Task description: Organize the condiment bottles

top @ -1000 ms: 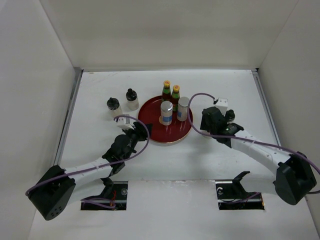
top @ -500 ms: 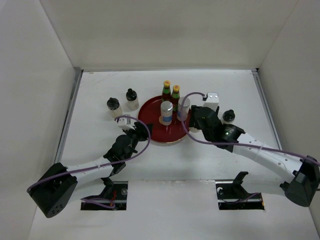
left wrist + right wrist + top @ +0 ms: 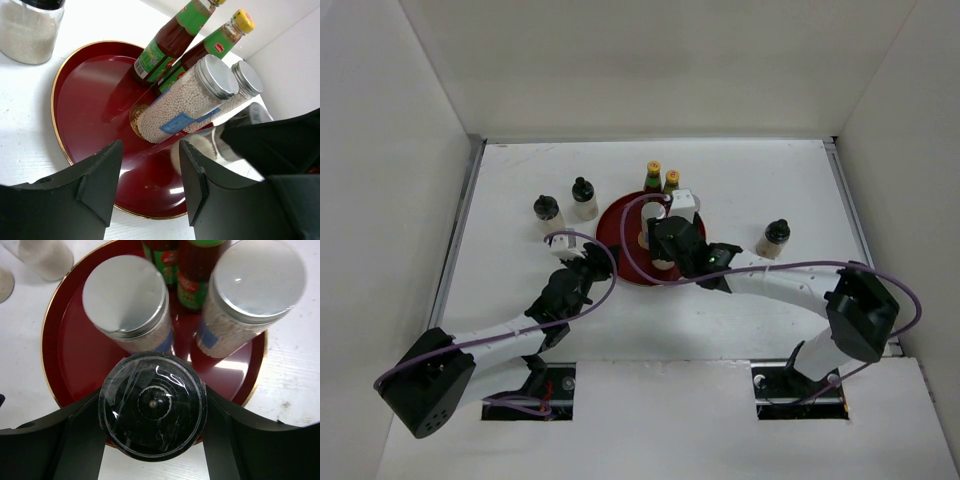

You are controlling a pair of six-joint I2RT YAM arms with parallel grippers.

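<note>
The condiment bottles [image 3: 653, 178] are split between the round red tray [image 3: 85, 95], at the centre of the overhead view, and the bare table [image 3: 520, 170] around it. Two red sauce bottles [image 3: 165, 42] stand at the tray's upper edge, with two silver-lidded jars [image 3: 125, 295] just below them, packed close so that room is left in the lower half.

The right gripper [image 3: 152, 410] is clamped on a dark-capped shaker [image 3: 152, 402], one finger on each side of the cap. It holds the shaker upright over the lower part of the tray, just beside the jars, which looks like the start of a second row. The cap hides the base from the wrist view, so I cannot tell whether the shaker already rests on the tray.

The left gripper [image 3: 148, 170] waits at the tray's lower-left rim. Its jaws are a modest way apart with nothing between them, and it seems to be keeping clear of the other arm.

Two more shakers [image 3: 547, 212] stand on the table to the upper left of the tray, and one [image 3: 775, 237] stands to the right, well apart. None of these is on the tray yet.
</note>
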